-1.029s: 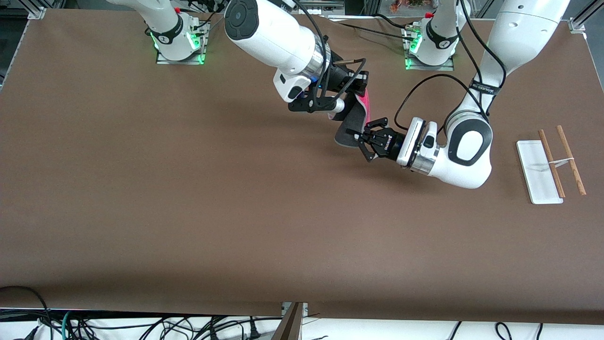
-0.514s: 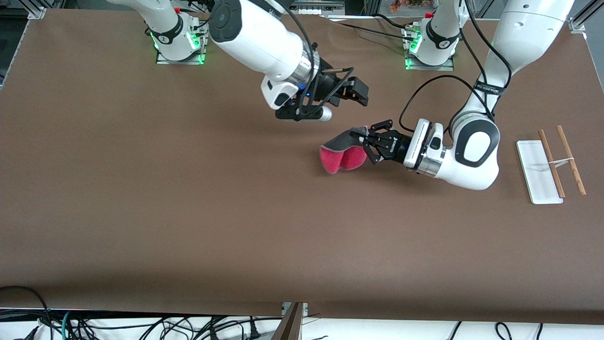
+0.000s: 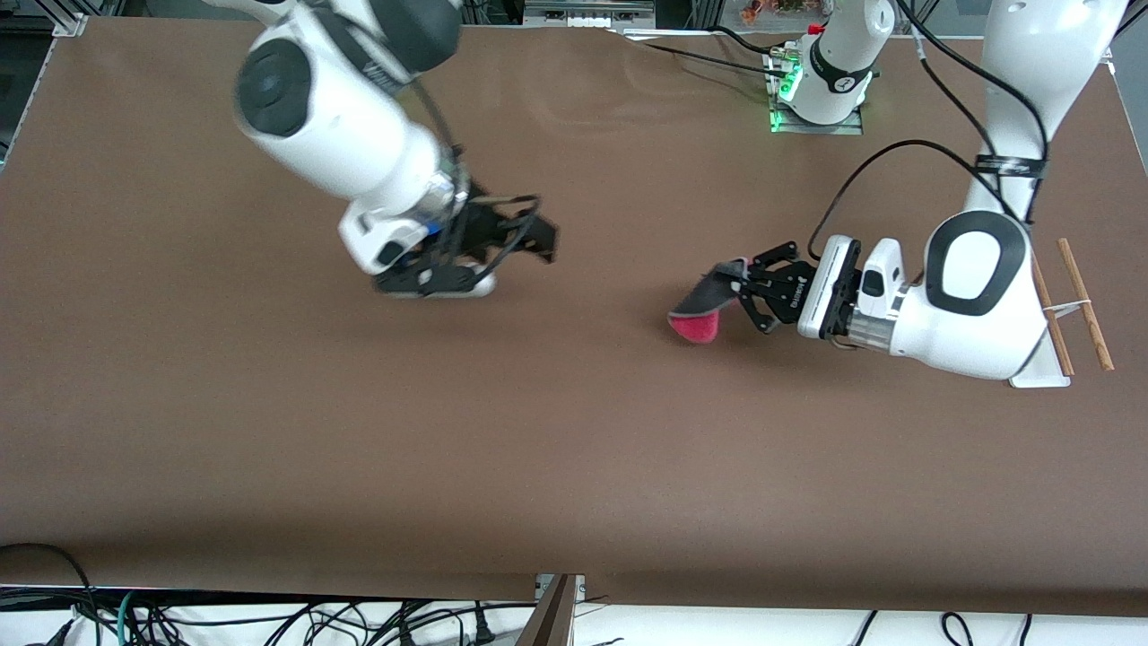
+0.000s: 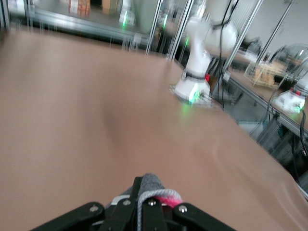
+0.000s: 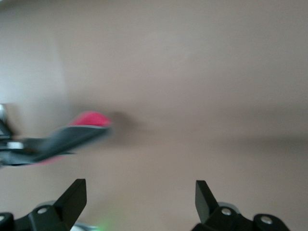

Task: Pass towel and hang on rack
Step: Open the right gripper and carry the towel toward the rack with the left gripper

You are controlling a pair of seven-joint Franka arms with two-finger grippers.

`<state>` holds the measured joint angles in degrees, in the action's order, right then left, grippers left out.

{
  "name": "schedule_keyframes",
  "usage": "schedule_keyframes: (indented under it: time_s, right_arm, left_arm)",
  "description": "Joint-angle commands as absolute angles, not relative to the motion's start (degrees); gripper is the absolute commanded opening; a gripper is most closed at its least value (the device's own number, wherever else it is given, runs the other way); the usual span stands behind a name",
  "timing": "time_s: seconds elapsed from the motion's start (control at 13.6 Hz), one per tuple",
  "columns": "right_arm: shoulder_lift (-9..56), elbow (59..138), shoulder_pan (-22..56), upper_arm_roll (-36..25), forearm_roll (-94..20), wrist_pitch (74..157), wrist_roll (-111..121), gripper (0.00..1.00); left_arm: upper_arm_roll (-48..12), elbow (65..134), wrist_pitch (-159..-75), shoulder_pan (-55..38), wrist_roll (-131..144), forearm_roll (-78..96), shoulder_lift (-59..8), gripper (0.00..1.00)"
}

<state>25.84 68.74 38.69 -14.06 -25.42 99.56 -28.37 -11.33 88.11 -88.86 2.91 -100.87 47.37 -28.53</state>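
Observation:
The towel [image 3: 698, 309], pink-red with a dark grey underside, hangs folded from my left gripper [image 3: 741, 277], which is shut on its grey-edged end over the table, toward the left arm's end. In the left wrist view the towel [image 4: 157, 188] bulges out between the shut jaws of the left gripper [image 4: 144, 195]. My right gripper [image 3: 531, 244] is open and holds nothing, over the table's middle, well apart from the towel. The right wrist view shows the right gripper [image 5: 140, 192] spread wide and the towel [image 5: 77, 132] farther off. The rack [image 3: 1087, 309] lies at the left arm's end, partly hidden by that arm's elbow.
The brown table [image 3: 574, 449] stretches bare toward the front camera. The left arm's base [image 3: 818, 99] stands at the table's edge farthest from that camera. Another base with a green light [image 4: 193, 87] shows in the left wrist view.
My right gripper opened, let go of the towel and drew away toward the right arm's end. My left gripper, still shut on the towel, carried it toward the rack.

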Motion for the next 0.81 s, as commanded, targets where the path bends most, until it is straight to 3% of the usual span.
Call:
schedule_keyframes:
  time_s: [0.0, 0.22, 0.37, 0.59, 0.73]
  right_arm:
    - [20.0, 76.4, 39.1, -21.2, -24.1, 96.3, -19.4, 1.0]
    - [13.3, 85.0, 39.1, -27.5, -18.6, 95.0, -5.3, 1.0]
    - [12.0, 85.2, 39.1, -30.1, -16.4, 91.3, -3.3, 1.0]
    - [9.2, 85.9, 38.2, -29.5, -10.3, 88.4, -1.8, 1.0]
    - [7.8, 85.9, 30.2, -22.5, -8.8, 85.4, -1.0, 1.0]
  left_arm:
    - [-11.4, 80.6, -84.8, 3.0, -89.2, 34.9, -28.6, 0.0]
    - [-11.1, 79.3, -83.1, 5.1, -84.0, 24.5, -28.7, 0.0]
    - [-9.9, 79.3, -83.0, 7.1, -83.1, 19.0, -28.9, 0.0]
    - [-5.6, 79.0, -83.1, 7.4, -82.1, 7.9, -28.8, 0.0]
    - [-4.2, 79.0, -83.1, 7.3, -81.0, 1.2, -28.7, 0.0]
